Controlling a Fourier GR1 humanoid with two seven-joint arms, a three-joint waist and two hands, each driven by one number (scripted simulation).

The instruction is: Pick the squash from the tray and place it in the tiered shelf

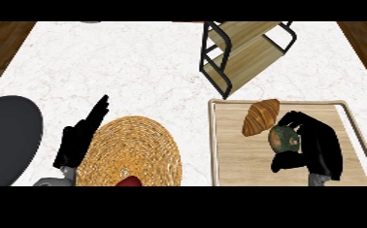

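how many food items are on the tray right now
2: a croissant lying near the tray's far edge, and a squash just right of it, with the right hand curled round it. The hand may hide more.

The black right hand (315, 147) is curling its fingers and thumb around a dark green, mottled squash (283, 138) on the pale wooden tray (237, 161). A golden-brown croissant (260, 116) is lying just beside it. The black left hand (80, 137) is resting open beside a round woven straw mat (132, 149) on the white marble table (129, 67). A black-framed wooden tiered shelf (247, 52) is standing behind the tray.
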